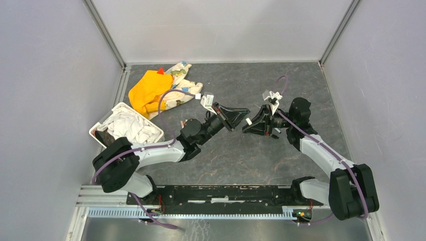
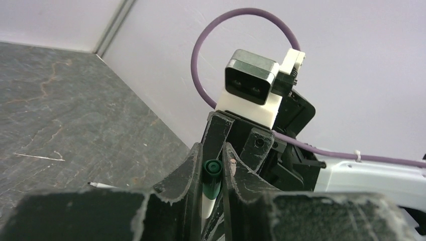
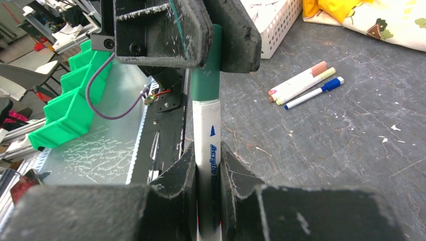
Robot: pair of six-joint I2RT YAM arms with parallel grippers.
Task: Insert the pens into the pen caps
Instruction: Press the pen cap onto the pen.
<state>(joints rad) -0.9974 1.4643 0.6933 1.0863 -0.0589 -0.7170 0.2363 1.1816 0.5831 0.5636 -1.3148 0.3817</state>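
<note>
My left gripper (image 1: 235,119) and right gripper (image 1: 249,124) meet tip to tip above the table's middle. In the left wrist view my left gripper (image 2: 213,168) is shut on the dark green pen cap (image 2: 212,174), seen end on. In the right wrist view my right gripper (image 3: 207,163) is shut on a white-barrelled pen (image 3: 207,131) with blue lettering. The pen's front end sits inside the green cap (image 3: 206,75), which the left gripper's fingers (image 3: 231,30) clamp. Three other pens (image 3: 303,84) lie together on the table, with salmon, cream and blue caps on.
A white basket (image 1: 98,126) with white cloth stands at the left, and it shows in the right wrist view too (image 3: 275,27). Orange and patterned cloths (image 1: 150,90) lie at the back left. A thin white stick (image 2: 102,185) lies on the table.
</note>
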